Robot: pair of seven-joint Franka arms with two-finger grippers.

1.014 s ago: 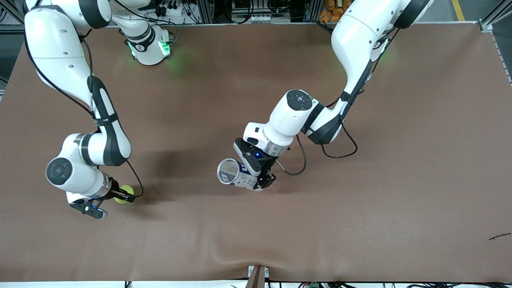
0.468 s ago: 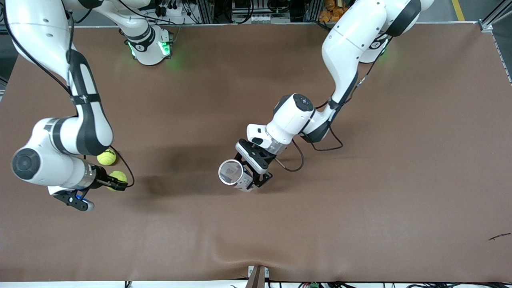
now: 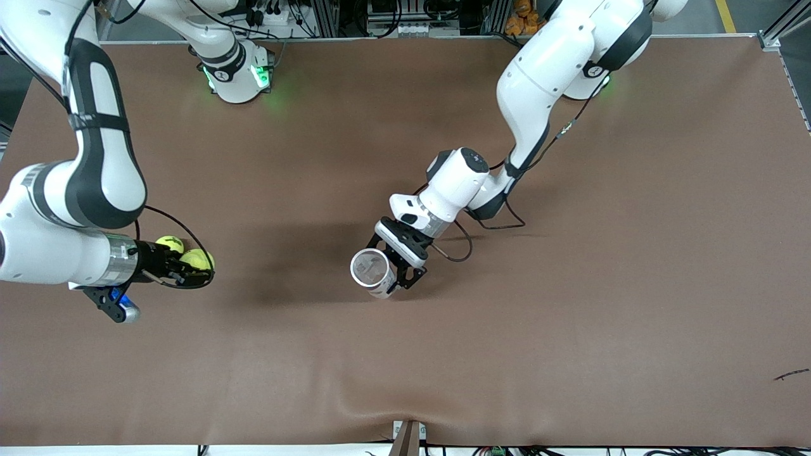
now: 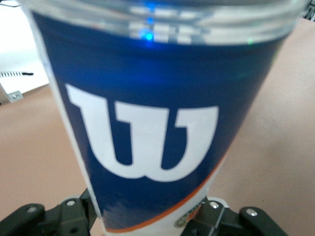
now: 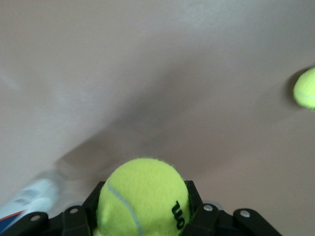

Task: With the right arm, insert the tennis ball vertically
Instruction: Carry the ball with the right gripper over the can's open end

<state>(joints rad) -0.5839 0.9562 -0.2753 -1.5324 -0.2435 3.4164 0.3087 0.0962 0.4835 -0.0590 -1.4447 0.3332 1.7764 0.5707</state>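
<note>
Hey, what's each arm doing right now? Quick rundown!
Right tool shut on tennis ball, up off the table. Left tool shut on ball can, mouth up. Spare ball on table; nothing between.

Brown cloth is covering the counter (image 3: 633, 253), wrinkling along its camera-side edge. Metal framing (image 3: 380, 19) and cabling are lining the base-side edge, where green light (image 3: 279, 95) is glowing.

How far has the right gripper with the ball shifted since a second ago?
Yes. The right gripper, shut on a tennis ball, has risen and swung toward the base-side edge, uncovering the second ball lying on the table.
</note>
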